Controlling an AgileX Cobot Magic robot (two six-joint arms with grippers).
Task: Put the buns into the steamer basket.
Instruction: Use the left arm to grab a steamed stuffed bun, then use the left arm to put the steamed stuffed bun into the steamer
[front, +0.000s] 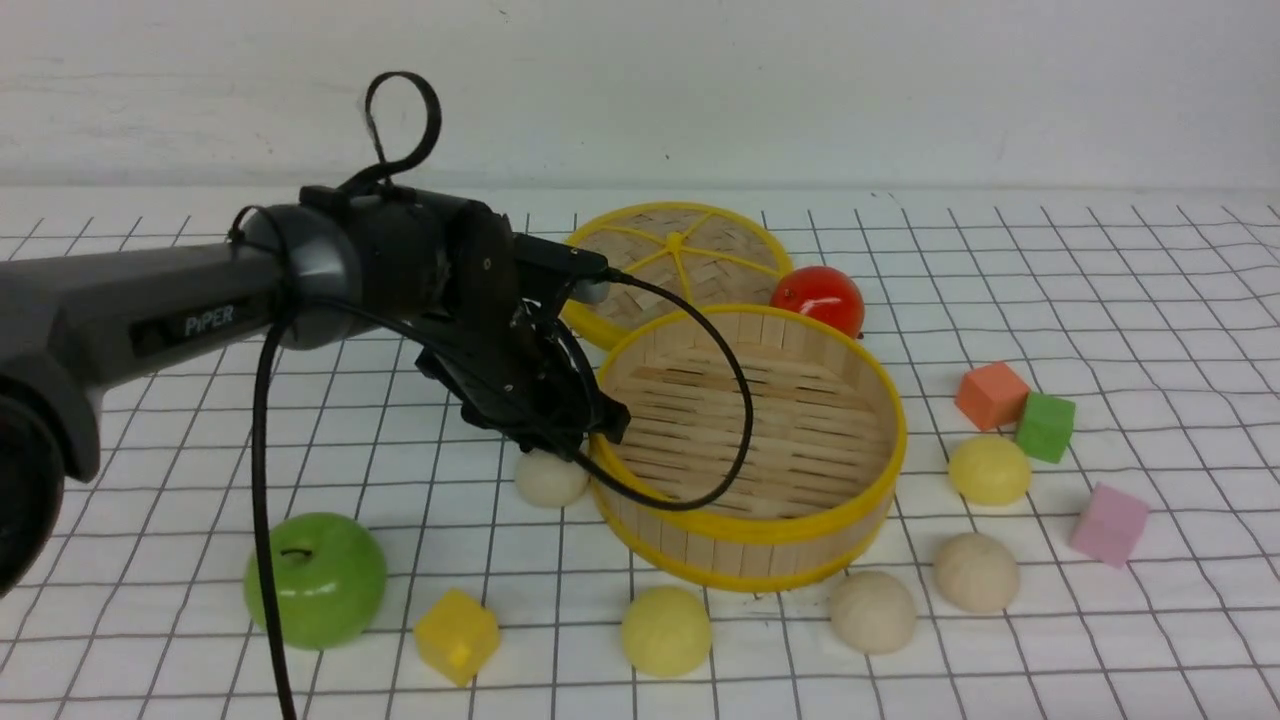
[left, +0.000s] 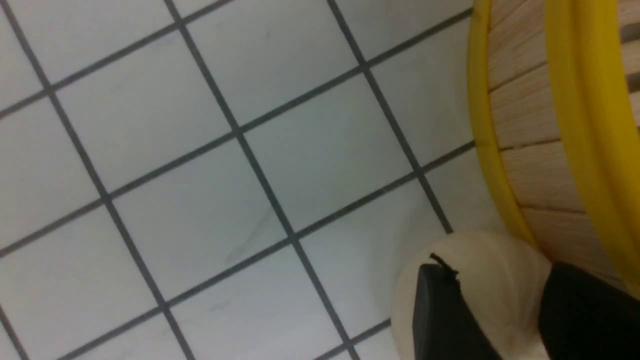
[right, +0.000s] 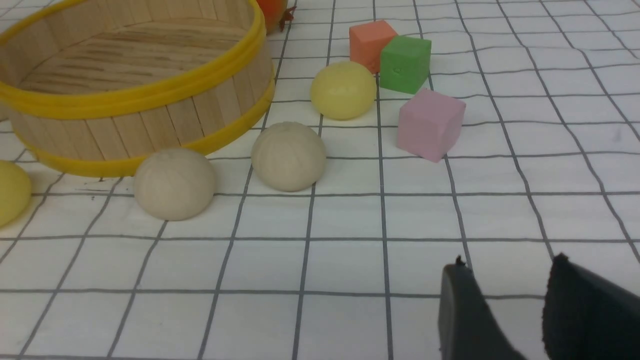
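The steamer basket (front: 745, 548) stands mid-table with nothing in it. A cream bun (front: 546, 480) lies against its left wall. My left gripper (front: 572, 445) is just above that bun. In the left wrist view the left gripper (left: 497, 265) is open, its jaws straddle the top of the bun (left: 505, 300), and the basket wall (left: 530, 115) is beside it. A yellow bun (front: 666, 630) and two cream buns (front: 873, 612) (front: 977, 572) lie in front of the basket, and a yellow bun (front: 989, 469) lies to its right. My right gripper (right: 507, 265) is open and empty over the cloth, near the buns (right: 288, 156).
The flat lid (front: 680, 260) and a red fruit (front: 818, 298) sit behind the basket. A green apple (front: 315, 578) and a yellow cube (front: 456, 636) are at front left. Orange (front: 991, 394), green (front: 1046, 426) and pink (front: 1108, 523) cubes are at right.
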